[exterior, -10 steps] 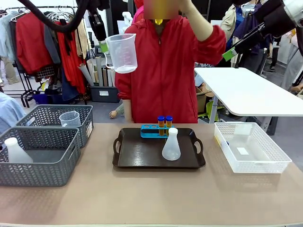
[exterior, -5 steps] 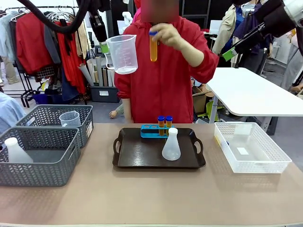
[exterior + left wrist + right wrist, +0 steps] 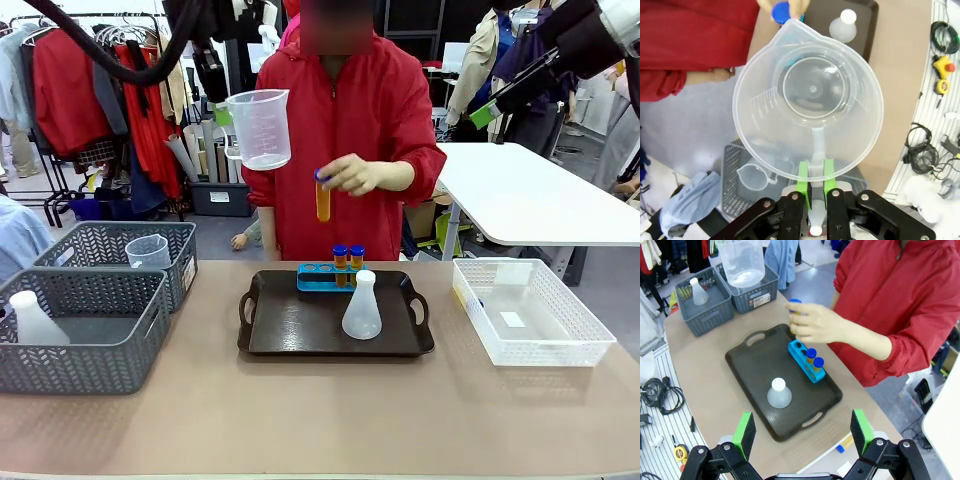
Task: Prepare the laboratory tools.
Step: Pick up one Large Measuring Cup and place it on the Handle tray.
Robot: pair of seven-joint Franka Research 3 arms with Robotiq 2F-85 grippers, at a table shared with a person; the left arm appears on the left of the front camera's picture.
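Note:
My left gripper (image 3: 216, 98) hangs high above the table's left, shut on the handle of the clear measuring jug (image 3: 260, 128). In the left wrist view the green fingertips (image 3: 802, 181) pinch that handle below the jug's (image 3: 810, 107) open mouth. A person's hand (image 3: 358, 174) holds an orange blue-capped tube (image 3: 323, 201) above the blue rack (image 3: 318, 277), where two tubes (image 3: 348, 256) stand. The white conical flask (image 3: 361, 308) stands upright on the dark tray (image 3: 290, 325) in front of the rack. My right gripper (image 3: 803, 432) is open, high above the white bin at the right.
Two grey mesh baskets (image 3: 85, 345) stand at the table's left, one holding a second flask (image 3: 32, 320), the other a small jug (image 3: 148, 250). A white lattice bin (image 3: 530, 312) sits at the right. The near half of the table is bare.
The person's hand has brought the orange tube down from head height to just above the rack. The jug in my left gripper has sunk slightly.

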